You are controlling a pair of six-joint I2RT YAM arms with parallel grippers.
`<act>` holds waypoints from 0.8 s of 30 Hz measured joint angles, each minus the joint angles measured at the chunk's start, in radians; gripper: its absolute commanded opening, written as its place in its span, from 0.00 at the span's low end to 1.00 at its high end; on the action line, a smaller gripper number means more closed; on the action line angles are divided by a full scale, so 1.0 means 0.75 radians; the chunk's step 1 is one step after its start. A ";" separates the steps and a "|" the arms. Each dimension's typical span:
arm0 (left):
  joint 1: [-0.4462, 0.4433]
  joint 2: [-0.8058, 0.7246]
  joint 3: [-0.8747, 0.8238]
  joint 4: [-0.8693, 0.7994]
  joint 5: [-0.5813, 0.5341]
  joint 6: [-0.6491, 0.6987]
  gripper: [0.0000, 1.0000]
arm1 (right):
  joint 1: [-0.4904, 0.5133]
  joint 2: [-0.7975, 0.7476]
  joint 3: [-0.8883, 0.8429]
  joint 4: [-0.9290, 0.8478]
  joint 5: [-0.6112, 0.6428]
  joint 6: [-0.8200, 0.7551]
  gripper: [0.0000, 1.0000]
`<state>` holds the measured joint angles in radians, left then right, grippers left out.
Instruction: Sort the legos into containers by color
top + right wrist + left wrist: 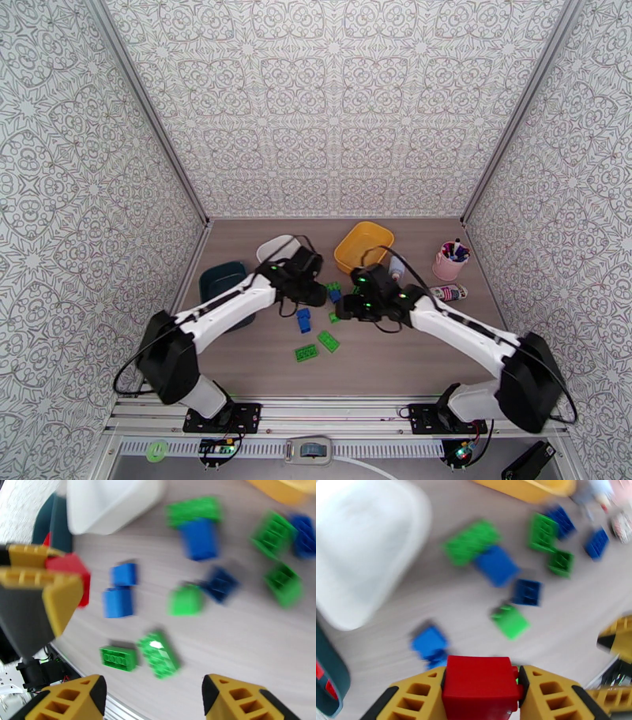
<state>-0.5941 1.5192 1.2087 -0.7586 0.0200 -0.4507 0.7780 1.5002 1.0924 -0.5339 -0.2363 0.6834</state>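
Observation:
My left gripper (480, 683) is shut on a red brick (480, 685) well above the table; from the right wrist it appears at the left, still pinching that red brick (73, 574). My right gripper (154, 695) stands open over two green bricks (158, 653), nothing between its fingers. Loose green bricks (472, 543) and blue bricks (497, 565) lie scattered in the table's middle (303, 319). At the back are the teal tray (220, 278) with red pieces in it, the white tray (272, 248) and the yellow tray (363, 245).
A pink cup of pens (450, 260) stands at the back right, with a small white bottle (397, 267) and a small lying object (449, 293) near it. Patterned walls close the table on three sides. Both arms meet over the brick pile.

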 measured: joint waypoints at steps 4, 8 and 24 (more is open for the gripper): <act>0.211 -0.184 -0.115 -0.017 -0.061 -0.069 0.44 | 0.106 0.125 0.106 -0.006 0.024 -0.002 0.68; 0.489 -0.374 -0.217 -0.037 -0.084 -0.124 0.47 | 0.144 0.167 0.125 -0.033 0.040 -0.003 0.68; 0.962 -0.346 -0.239 -0.076 0.047 -0.081 0.85 | 0.138 0.073 0.081 -0.181 0.204 -0.025 0.77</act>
<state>0.1272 1.2598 1.0298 -0.8154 0.0551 -0.5117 0.8818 1.5547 1.1530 -0.6693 -0.0834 0.6643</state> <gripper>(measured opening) 0.842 0.746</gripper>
